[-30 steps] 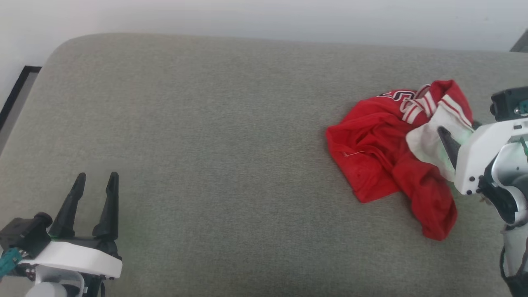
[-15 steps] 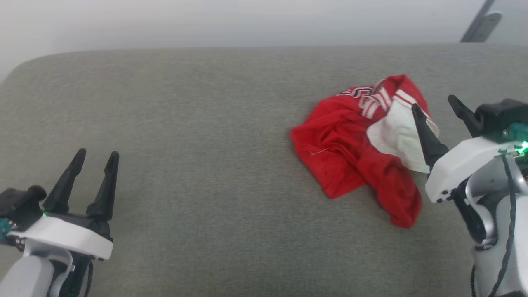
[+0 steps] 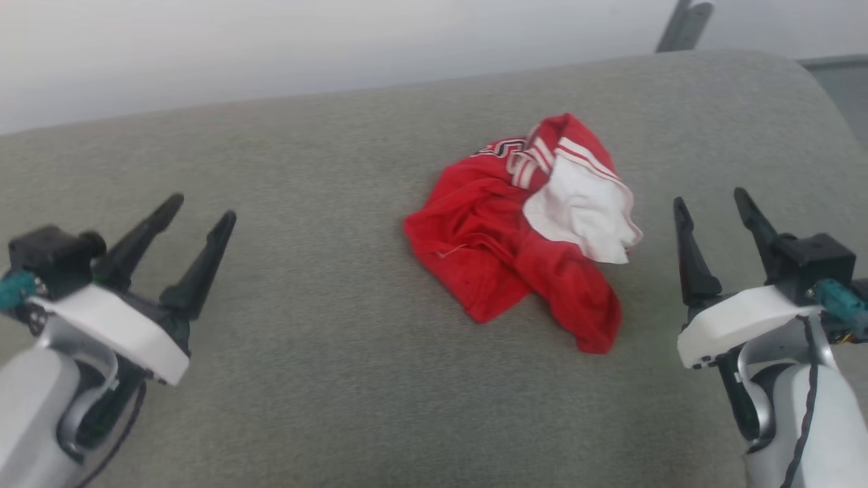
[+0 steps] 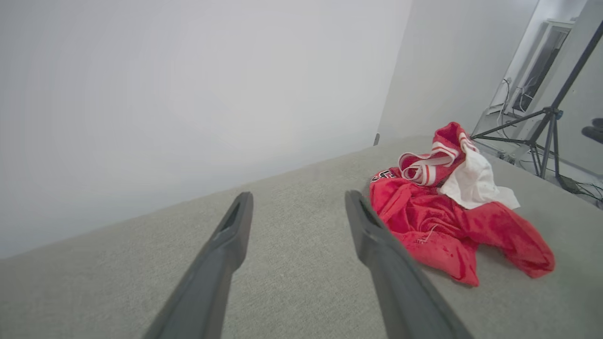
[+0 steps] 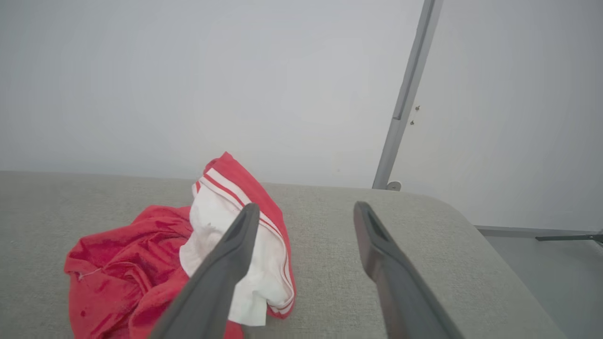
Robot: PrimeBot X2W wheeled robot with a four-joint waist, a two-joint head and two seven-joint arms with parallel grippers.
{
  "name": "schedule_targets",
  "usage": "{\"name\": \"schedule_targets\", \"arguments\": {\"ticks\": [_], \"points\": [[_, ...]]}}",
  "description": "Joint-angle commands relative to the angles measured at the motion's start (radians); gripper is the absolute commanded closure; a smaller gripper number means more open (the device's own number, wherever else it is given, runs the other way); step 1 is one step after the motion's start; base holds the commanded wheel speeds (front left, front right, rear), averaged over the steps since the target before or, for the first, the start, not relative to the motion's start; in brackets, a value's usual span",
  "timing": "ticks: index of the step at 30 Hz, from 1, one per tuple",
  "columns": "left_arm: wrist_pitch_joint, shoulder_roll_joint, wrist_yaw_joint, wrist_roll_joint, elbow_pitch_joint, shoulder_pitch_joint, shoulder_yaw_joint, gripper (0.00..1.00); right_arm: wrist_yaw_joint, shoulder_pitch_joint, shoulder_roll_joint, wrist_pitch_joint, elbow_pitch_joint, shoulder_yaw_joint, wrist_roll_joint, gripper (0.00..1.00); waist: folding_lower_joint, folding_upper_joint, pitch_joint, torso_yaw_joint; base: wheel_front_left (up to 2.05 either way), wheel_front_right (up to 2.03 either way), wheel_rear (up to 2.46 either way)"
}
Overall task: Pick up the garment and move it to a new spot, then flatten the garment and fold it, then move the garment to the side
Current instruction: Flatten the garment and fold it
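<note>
The garment (image 3: pixel 505 237) lies crumpled in a heap on the grey cushioned surface (image 3: pixel 325 169), red with a white striped panel on top and a bit of lettering at its far edge. My left gripper (image 3: pixel 203 209) stands open at the lower left, well away from the heap. To the right of the heap my right gripper (image 3: pixel 708 200) stands open and empty, a short way off the white panel. In the left wrist view the garment (image 4: pixel 447 221) lies to the right of the open fingers (image 4: pixel 226 245). In the right wrist view the garment (image 5: pixel 141 263) sits left of and behind the left finger (image 5: pixel 226 263).
The surface's rounded right end (image 3: pixel 807 88) drops off to a grey floor (image 3: pixel 844 88). A pale wall (image 3: pixel 271 47) runs behind it. A tripod stand (image 4: pixel 541 127) and cables are on the floor beyond the far end.
The camera has swung to the right, so the garment sits nearer the middle of the head view. My right gripper has pulled back off the white panel to stand clear at its right. The garment looks unmoved.
</note>
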Motion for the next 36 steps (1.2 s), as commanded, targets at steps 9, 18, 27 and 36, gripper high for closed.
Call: {"name": "schedule_targets", "arguments": {"ticks": [9, 18, 27, 36], "points": [[0.125, 0.12, -0.002, -0.103, -0.082, -0.197, -0.191, 0.0, -0.002, -0.011, 0.013, -0.084, 0.084, 0.02, 0.038, 0.0, 0.0, 0.0, 0.061, -0.144, 0.0, 0.0, 0.0], [0.253, 0.187, -0.002, -0.158, -0.131, -0.366, -0.356, 0.0, -0.002, -0.048, 0.012, -0.149, 0.154, 0.074, 0.093, 0.0, 0.0, 0.0, 0.127, -0.239, 0.0, 0.0, 0.0], [0.369, 0.186, -0.002, -0.224, -0.103, -0.492, -0.505, 0.0, -0.002, -0.073, 0.012, -0.205, 0.224, 0.124, 0.141, 0.0, 0.0, 0.0, 0.174, -0.284, 0.0, 0.0, 0.0], [0.524, 0.131, -0.002, -0.263, 0.018, -0.574, -0.587, 0.0, -0.002, -0.101, 0.013, -0.231, 0.265, 0.153, 0.164, 0.0, 0.0, 0.0, 0.218, -0.296, 0.0, 0.0, 0.0]]}}
